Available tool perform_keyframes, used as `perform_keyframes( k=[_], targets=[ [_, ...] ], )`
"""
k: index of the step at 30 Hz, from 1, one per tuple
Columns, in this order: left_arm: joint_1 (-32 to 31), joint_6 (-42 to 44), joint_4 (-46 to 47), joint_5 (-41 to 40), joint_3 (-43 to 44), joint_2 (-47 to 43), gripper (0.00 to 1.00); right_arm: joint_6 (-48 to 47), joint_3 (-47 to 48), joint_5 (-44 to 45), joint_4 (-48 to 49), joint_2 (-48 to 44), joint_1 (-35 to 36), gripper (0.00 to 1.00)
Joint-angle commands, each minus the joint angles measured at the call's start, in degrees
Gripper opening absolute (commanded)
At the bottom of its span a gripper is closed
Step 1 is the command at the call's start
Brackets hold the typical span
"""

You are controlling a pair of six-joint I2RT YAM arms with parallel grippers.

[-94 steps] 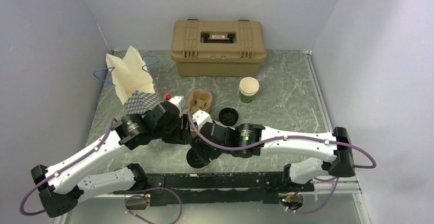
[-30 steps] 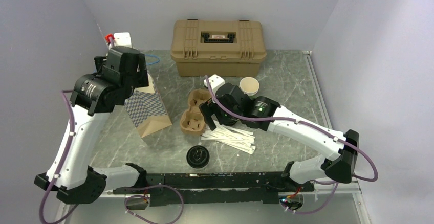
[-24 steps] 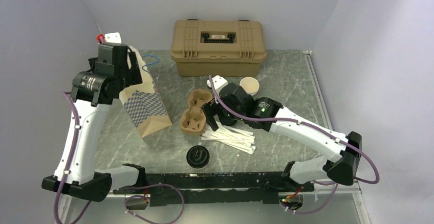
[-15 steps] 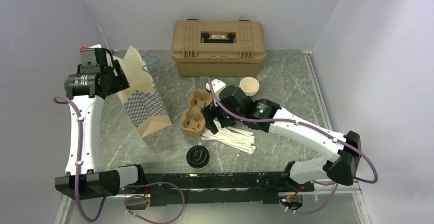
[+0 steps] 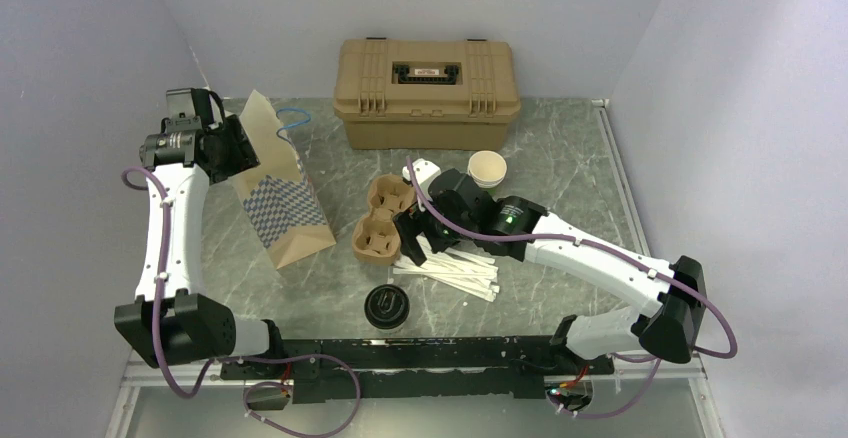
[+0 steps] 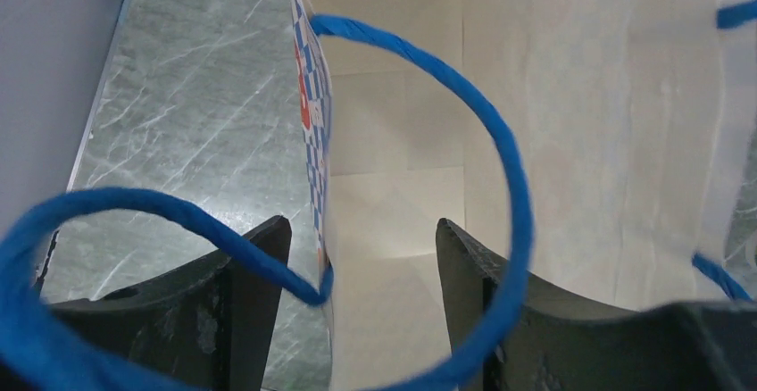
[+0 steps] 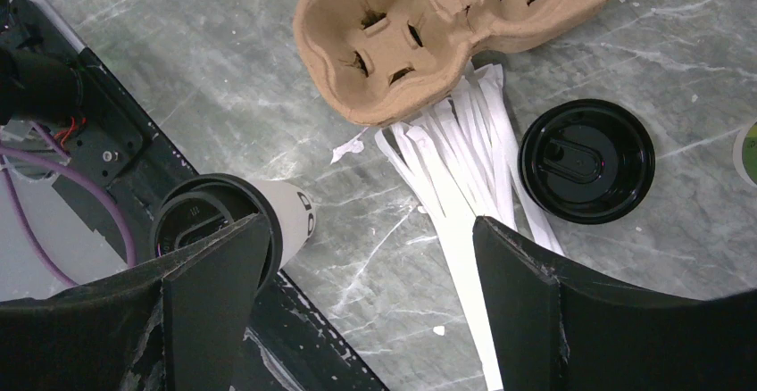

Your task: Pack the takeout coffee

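**Q:** Where is the coffee?

**A:** The coffee stands upright on the bench, at the near edge, about the middle. Its black lid is on. Nothing touches it.

**Q:** And the bag?

**A:** The bag stands open at the far left. Seen from the left wrist, its inside looks empty as far as the view reaches.

**Q:** What are the arms doing?

**A:** The left gripper is at the bag's mouth. Its fingers stand apart, one on each side of the bag's edge, with a blue handle looping between them. They do not pinch the paper. The right gripper hangs over the middle of the bench, its fingers wide and holding nothing. Below it lie a carrier, white strips and a loose lid. The coffee is near it, on the near side, but apart.

**Q:** How far along is the packing?

**A:** Early, by my reading. The bag is up and open, which is the only part done. The coffee is not yet grasped, and it is not yet lifted or set in the bag, so the main work remains.
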Motion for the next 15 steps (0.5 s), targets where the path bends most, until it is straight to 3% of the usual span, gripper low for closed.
perform_keyframes(
  k=[1,4,9,12,15],
  targets=[
    [0.3,0.7,3.8,0.0,-0.9,1.6,0.65,-0.5,-0.7,-0.6,2.6,-2.4,-0.4,0.89],
    [0.3,1.4,4.7,-0.7,-2.2,1.6,0.6,-0.4,-0.9,-0.6,2.9,-2.5,-0.5,0.89],
    [0.3,1.8,5.3,0.2,-2.7,1.5,0.4,-0.3,-0.7,-0.6,2.9,-2.3,-0.6,0.88],
    [0.3,2.0,5.5,1.3,-2.9,1.6,0.25,-0.4,-0.7,-0.6,3.0,-2.1,-0.7,0.88],
    [0.2,2.4,6.4,3.2,-3.6,1.5,0.03,-0.8,-0.3,0.2,3.1,-1.2,-0.7,0.88]
  ],
)
